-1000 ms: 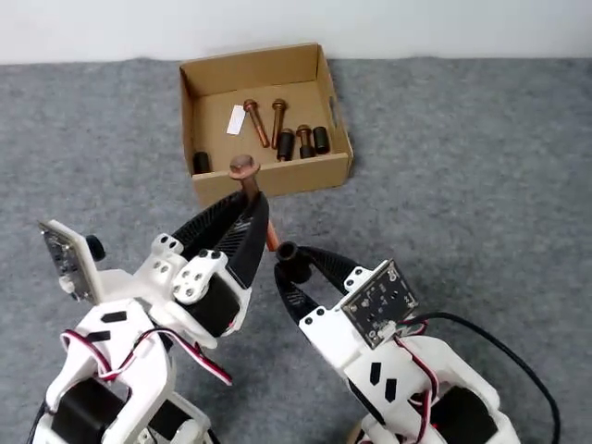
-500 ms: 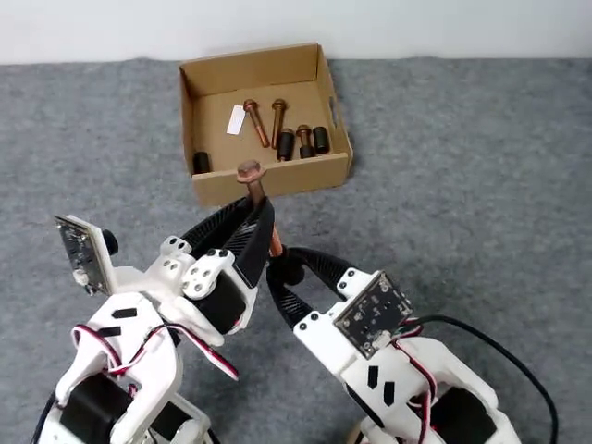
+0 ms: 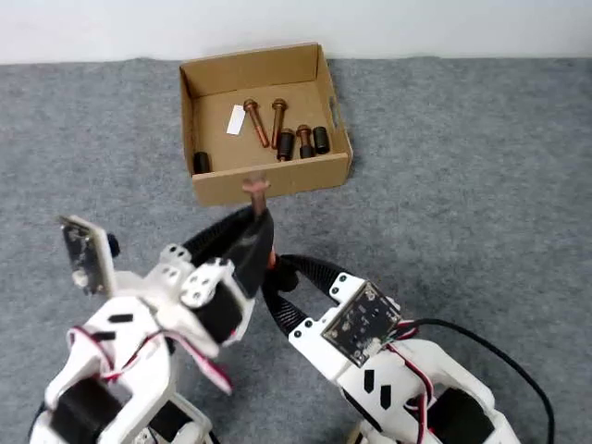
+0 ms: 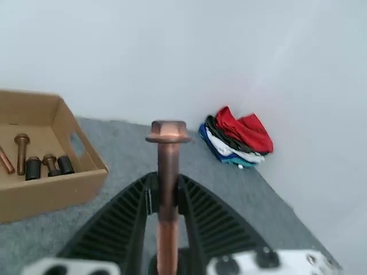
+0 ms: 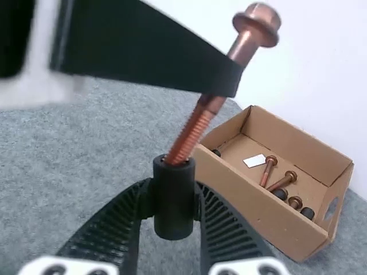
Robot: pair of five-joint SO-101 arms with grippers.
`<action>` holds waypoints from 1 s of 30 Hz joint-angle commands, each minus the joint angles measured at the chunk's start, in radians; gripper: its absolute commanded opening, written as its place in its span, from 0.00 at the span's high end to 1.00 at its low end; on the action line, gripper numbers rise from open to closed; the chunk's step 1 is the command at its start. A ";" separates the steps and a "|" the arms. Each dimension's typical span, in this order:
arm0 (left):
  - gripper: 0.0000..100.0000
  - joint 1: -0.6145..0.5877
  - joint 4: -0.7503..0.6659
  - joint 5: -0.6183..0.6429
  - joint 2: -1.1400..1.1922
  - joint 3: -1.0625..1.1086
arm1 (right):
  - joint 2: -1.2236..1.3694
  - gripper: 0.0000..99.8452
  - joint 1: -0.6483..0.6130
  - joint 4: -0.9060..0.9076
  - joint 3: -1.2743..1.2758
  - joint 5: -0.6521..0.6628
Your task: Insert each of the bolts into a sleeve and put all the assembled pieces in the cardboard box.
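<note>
My left gripper [image 4: 166,200] is shut on a copper bolt [image 4: 168,172], head pointing up and away. In the right wrist view the bolt's [image 5: 221,94] threaded tip sits in the mouth of a black sleeve [image 5: 173,195], and my right gripper [image 5: 172,209] is shut on that sleeve. From above, both grippers meet in front of the cardboard box [image 3: 268,176], with the bolt head [image 3: 256,187] near its front wall. The box holds bolts [image 3: 255,122] and black sleeves [image 3: 285,143], some of them joined.
Grey carpet covers the table on all sides. A white slip of paper [image 3: 237,119] lies in the box. A pile of coloured cloth [image 4: 235,140] sits by the white wall, far off in the left wrist view.
The left arm swung the bolt toward the right gripper and tilted it. The sleeve shifted left to meet it, and the bolt tip now enters the sleeve.
</note>
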 commanded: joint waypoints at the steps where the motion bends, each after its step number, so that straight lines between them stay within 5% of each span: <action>1: 1.00 0.048 0.120 -0.003 0.003 -0.068 | -0.016 0.99 0.004 -0.030 -0.018 0.006; 13: 0.99 0.048 0.207 -0.048 0.012 -0.102 | -0.016 0.99 0.045 -0.030 -0.020 0.005; 20: 0.75 0.038 0.273 -0.146 0.011 -0.082 | -0.016 0.99 0.045 -0.028 -0.020 0.006; 24: 0.75 0.037 0.311 -0.146 0.011 -0.116 | -0.012 0.99 0.045 -0.028 -0.020 0.002; 30: 0.75 -0.147 0.311 -0.219 0.011 -0.168 | -0.005 0.99 0.085 -0.028 -0.018 -0.002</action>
